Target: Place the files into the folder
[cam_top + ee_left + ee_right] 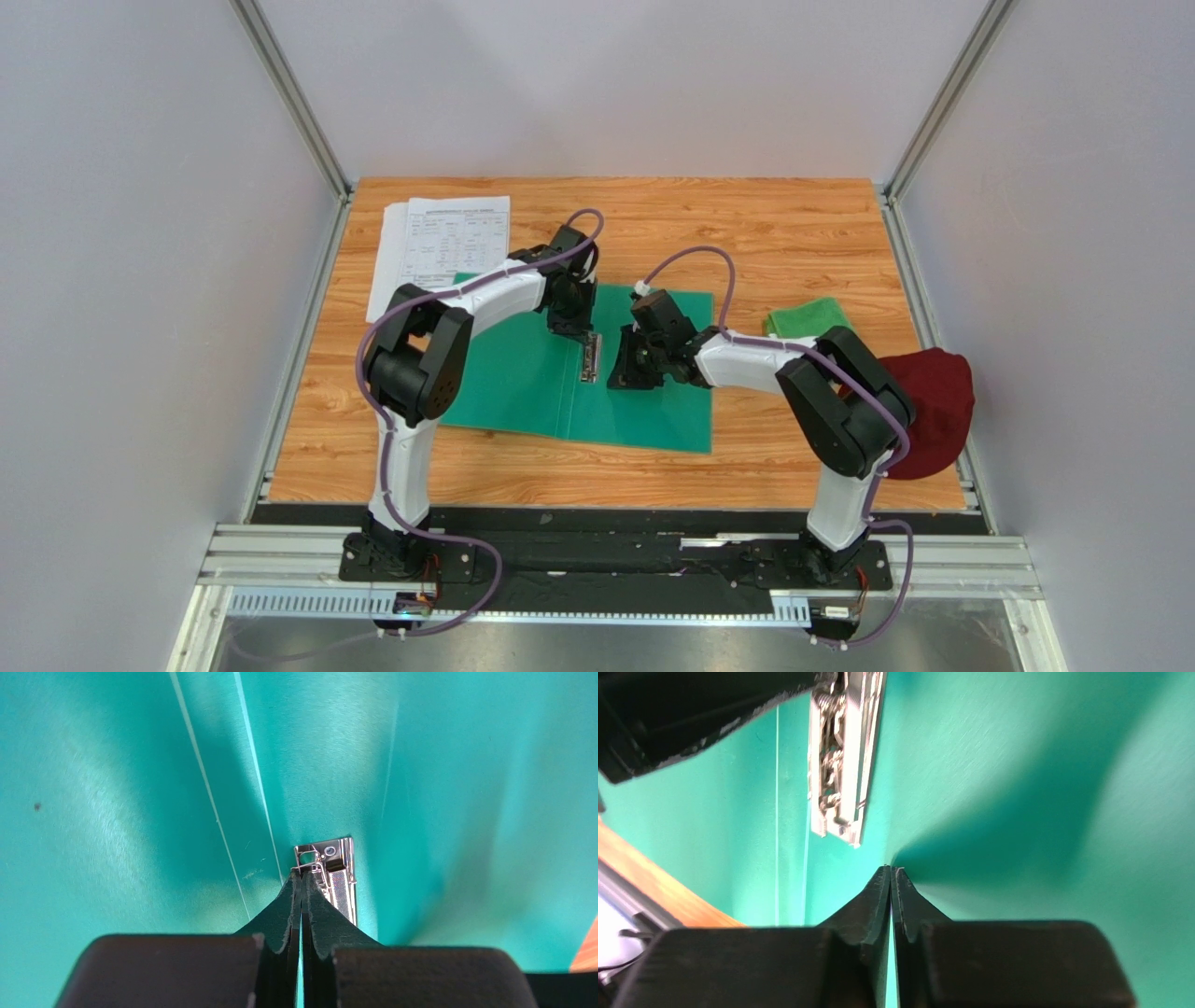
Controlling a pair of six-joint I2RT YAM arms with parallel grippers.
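Top view overlooks the whole worktop (pixel 786 224); both wrist views, close above the folder (pixel 456 777), share its clip (pixel 337 875).

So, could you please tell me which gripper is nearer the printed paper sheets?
Left. The left gripper is at the metal clip of the folder, just right of the sheets and closer to the robot; the right gripper is farther right, beyond the clip.

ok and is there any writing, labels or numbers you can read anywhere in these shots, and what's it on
Nothing can be quoted as it reads.
the files: black printed text and tables, too small to read from the top view.
the folder: no writing shows on its open inner face.
metal clip: no lettering or brand that I can make out in either wrist view.
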